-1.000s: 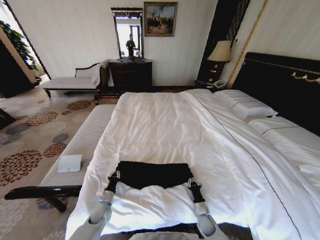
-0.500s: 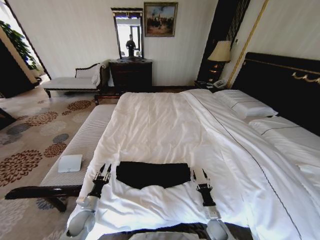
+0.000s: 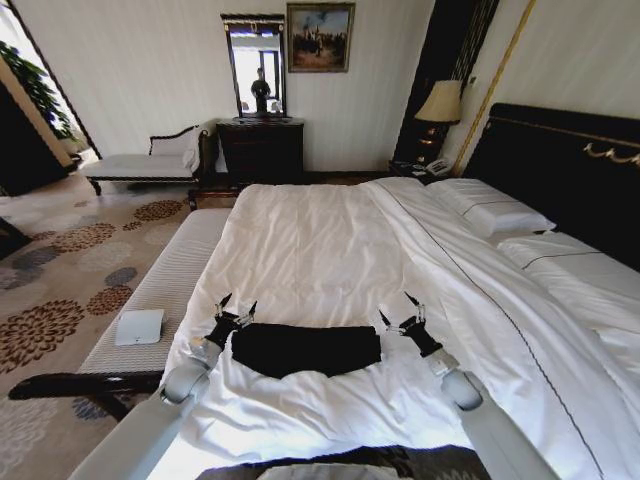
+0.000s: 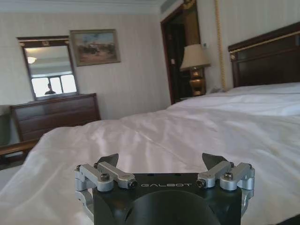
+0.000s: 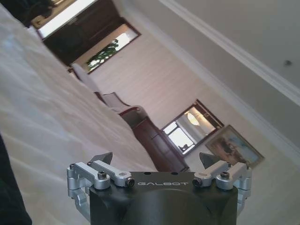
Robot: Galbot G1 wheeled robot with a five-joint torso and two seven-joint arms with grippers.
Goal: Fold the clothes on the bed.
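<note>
Head view: folded black T-shirt (image 3: 305, 349) between both open grippers.

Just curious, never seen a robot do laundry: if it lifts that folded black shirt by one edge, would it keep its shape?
Probably not: the T-shirt lies limp and flat on the bed, so it would likely droop and unfold. It looks light.

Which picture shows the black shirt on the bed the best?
The head view. There the whole black shirt lies folded into a band on the white bed, between the open left gripper and open right gripper. The right wrist view catches just a dark sliver at one edge that may be it; the left wrist view looks across bare sheets.
</note>
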